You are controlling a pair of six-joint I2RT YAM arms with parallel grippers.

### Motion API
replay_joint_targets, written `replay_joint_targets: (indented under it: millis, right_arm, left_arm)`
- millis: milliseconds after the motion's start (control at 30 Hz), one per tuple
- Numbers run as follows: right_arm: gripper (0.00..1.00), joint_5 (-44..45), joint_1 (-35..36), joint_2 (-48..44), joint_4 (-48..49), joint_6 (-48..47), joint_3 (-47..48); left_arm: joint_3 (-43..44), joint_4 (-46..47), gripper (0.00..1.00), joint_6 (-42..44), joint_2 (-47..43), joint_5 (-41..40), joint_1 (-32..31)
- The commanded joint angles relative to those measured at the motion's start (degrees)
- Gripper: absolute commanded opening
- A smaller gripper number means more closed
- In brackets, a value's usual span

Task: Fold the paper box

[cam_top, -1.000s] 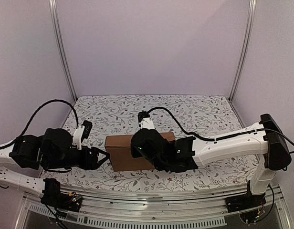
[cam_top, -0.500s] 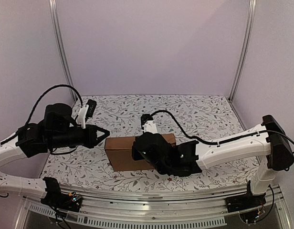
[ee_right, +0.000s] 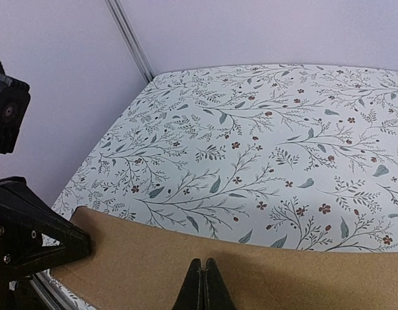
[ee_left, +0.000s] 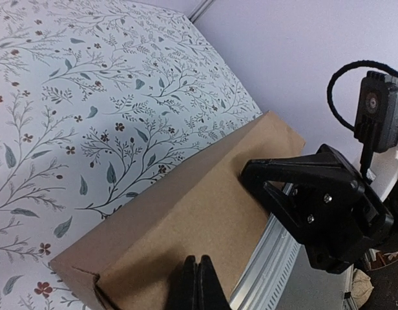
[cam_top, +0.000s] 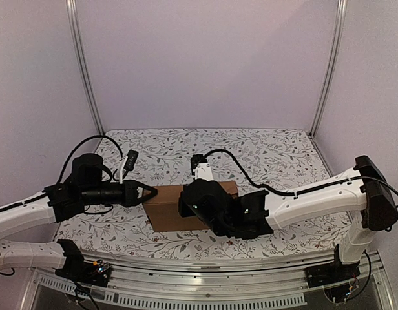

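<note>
The left hand (cam_top: 147, 192) has moved lower and closed, its tip at the left end of the box (cam_top: 163, 213). The right hand (ee_right: 203, 284) stays closed, pressing on the box top, in the middle of the counter (cam_top: 270, 155).

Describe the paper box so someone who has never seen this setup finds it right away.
Start at the flower-print table. Left of its middle, toward the front, lies the box, a plain brown cardboard block. Everything around it is floral print or black-and-white arms.
</note>
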Motion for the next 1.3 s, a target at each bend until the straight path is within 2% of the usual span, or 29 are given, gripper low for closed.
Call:
replay_joint_targets:
  millis: [0,267,500,867,1100,1267]
  right_arm:
    - [0.0,-4.2,0.5,4.2,-14.2,0.1,-4.0]
    - [0.0,-4.2,-0.2,1.2,-14.5,-2.7,-2.6]
    - [0.0,-9.7,-4.3,-9.8,-14.7,-8.4,-3.2]
    - [0.0,-33.8,-17.5,-28.0,-14.7,-14.3,-8.1]
    - [0.0,-52.5,-27.5,-30.8,-12.9,-12.8,-10.4]
    - [0.0,-61.7,-31.1,-29.8,-8.6,-10.9,-12.9]
  left_arm:
    - [-4.0,-2.4,0.0,-1.0,1.1,2.0,2.2]
    - [-2.6,-8.4,0.0,2.1,-1.3,-1.6,3.0]
    - [-3.0,-8.2,0.0,2.4,-0.6,-2.8,3.1]
    - [-3.1,-7.6,0.0,2.6,-0.5,-2.6,3.1]
    - [-2.8,-7.9,0.0,3.0,-0.2,-2.5,3.1]
    - [-2.7,-8.4,0.0,3.1,-0.3,-2.9,3.1]
